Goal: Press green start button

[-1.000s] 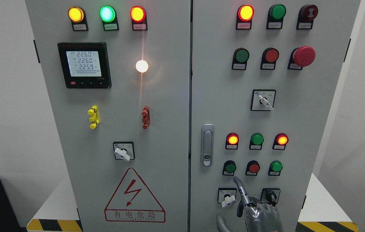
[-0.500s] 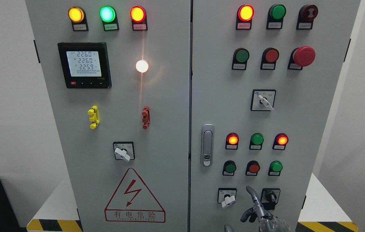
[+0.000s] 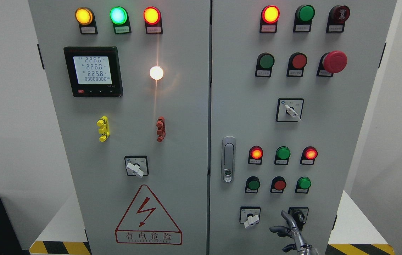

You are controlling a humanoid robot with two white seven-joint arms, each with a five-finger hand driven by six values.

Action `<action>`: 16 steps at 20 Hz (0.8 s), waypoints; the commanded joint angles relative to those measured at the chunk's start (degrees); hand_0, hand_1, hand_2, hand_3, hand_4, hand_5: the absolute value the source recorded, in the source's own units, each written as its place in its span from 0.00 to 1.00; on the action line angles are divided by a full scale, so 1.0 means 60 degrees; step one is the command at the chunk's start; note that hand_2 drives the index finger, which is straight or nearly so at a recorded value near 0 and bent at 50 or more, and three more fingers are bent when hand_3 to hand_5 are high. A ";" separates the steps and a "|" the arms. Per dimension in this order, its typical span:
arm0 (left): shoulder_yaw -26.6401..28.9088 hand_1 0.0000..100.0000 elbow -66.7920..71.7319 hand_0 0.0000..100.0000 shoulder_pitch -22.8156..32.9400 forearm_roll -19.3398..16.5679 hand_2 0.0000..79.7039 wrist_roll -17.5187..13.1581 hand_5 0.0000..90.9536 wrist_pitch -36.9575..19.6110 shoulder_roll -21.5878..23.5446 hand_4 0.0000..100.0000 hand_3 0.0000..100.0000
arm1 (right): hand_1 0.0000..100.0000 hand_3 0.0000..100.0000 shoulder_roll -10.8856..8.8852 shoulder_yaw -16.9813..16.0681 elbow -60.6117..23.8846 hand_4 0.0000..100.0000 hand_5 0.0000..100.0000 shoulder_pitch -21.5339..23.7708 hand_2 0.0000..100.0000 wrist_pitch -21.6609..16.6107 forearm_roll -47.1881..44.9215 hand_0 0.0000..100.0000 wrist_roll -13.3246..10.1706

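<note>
The grey control cabinet's right door (image 3: 328, 141) carries green push buttons at the lower left (image 3: 253, 184) and lower right (image 3: 304, 182) of a small cluster, and another higher up (image 3: 267, 61). My right hand (image 3: 289, 231) shows only partly at the bottom edge, below the cluster and apart from every button. Its index finger (image 3: 287, 217) points upward over the black selector switch (image 3: 297, 215), and the other fingers are spread and hold nothing. My left hand is out of view.
A red push button (image 3: 279, 184) sits between the two lower green ones. Lit red lamps (image 3: 256, 153) flank an unlit green lamp (image 3: 283, 153) above them. A white selector knob (image 3: 251, 220), door handle (image 3: 228, 159) and red mushroom stop (image 3: 334, 61) also stand proud of the panel.
My right hand has dropped down and to the right, away from the lower-left green button, and less of it shows now. The meter's third reading fell from 225.9 to 225.8.
</note>
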 commanded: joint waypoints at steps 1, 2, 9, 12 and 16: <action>0.0000 0.56 -0.0264 0.12 0.0000 0.0000 0.00 0.0002 0.00 -0.0004 0.0000 0.00 0.00 | 0.12 0.05 -0.0022 -0.0096 -0.0620 0.01 0.00 0.0144 0.00 0.0121 -0.2109 0.00 0.0416; 0.0000 0.56 -0.0264 0.12 0.0000 0.0000 0.00 -0.0013 0.00 -0.0004 0.0000 0.00 0.00 | 0.10 0.03 -0.0022 -0.0096 -0.0620 0.00 0.00 0.0144 0.00 0.0121 -0.2329 0.00 0.0489; 0.0000 0.56 -0.0264 0.12 0.0000 0.0000 0.00 -0.0013 0.00 -0.0004 0.0000 0.00 0.00 | 0.00 0.00 -0.0022 -0.0111 -0.0635 0.00 0.00 0.0144 0.00 0.0165 -0.3034 0.00 0.0578; 0.0000 0.56 -0.0264 0.12 0.0000 0.0000 0.00 -0.0013 0.00 -0.0004 0.0000 0.00 0.00 | 0.00 0.00 -0.0022 -0.0111 -0.0635 0.00 0.00 0.0144 0.00 0.0268 -0.3166 0.00 0.0607; 0.0000 0.56 -0.0264 0.12 0.0000 0.0000 0.00 -0.0013 0.00 -0.0004 0.0000 0.00 0.00 | 0.00 0.00 -0.0022 -0.0111 -0.0635 0.00 0.00 0.0144 0.00 0.0282 -0.3181 0.00 0.0607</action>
